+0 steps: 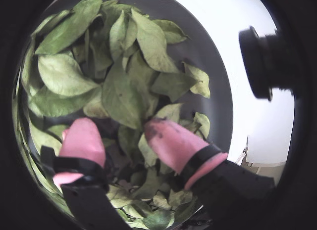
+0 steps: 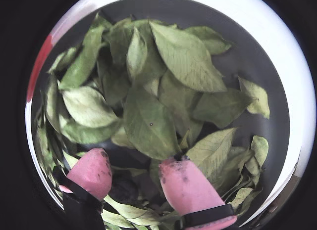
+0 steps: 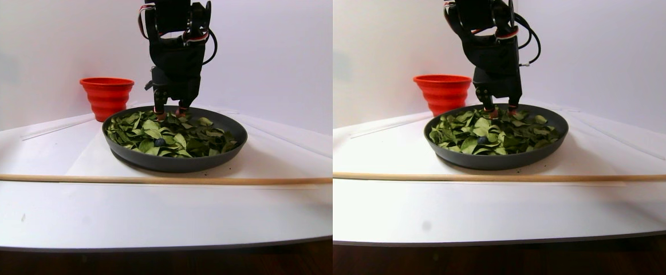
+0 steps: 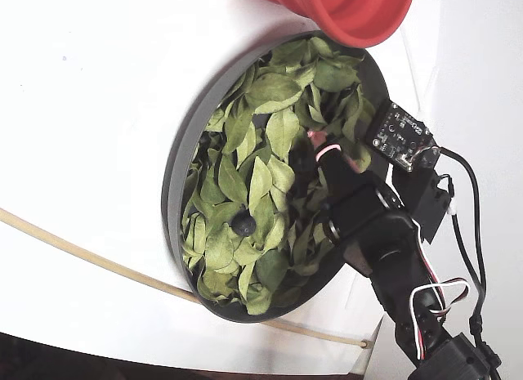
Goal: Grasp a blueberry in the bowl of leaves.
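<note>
The gripper (image 2: pixel 136 173) is reaching into the leaves (image 2: pixel 148 91) at the far side of the bowl (image 3: pixel 175 163), its pink fingers (image 2: pixel 185 185) spread apart and holding nothing. The blueberry (image 4: pixel 243 225) is lying exposed on the leaves, well apart from the fingers.

Your arm (image 3: pixel 175 40) comes down nearly vertical in the stereo pair view, black body, cables looping at its side. In the fixed view it enters from the lower right, the wrist carrying a small circuit board (image 4: pixel 402 136). Your gripper (image 1: pixel 124 136) points straight down with its jaws parted, a clear gap between them. The pink fingertips (image 2: pixel 185 183) are smudged dark at the ends and banded with black straps. In both wrist views the tips sit low, spread apart, nothing visibly clamped between them.
</note>
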Robot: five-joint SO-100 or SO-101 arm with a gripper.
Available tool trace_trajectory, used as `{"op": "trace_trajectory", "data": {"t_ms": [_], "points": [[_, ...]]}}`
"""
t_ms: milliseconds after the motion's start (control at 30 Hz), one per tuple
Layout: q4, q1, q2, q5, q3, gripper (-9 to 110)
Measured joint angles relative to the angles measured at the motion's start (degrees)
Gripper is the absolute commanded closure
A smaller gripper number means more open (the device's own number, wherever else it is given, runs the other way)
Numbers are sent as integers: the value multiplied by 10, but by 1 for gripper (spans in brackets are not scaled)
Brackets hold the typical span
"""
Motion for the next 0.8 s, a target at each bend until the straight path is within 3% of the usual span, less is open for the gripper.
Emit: {"op": "trace_trajectory", "data": {"t_ms": [800], "points": [[37,-4,42,5,41,82]]}}
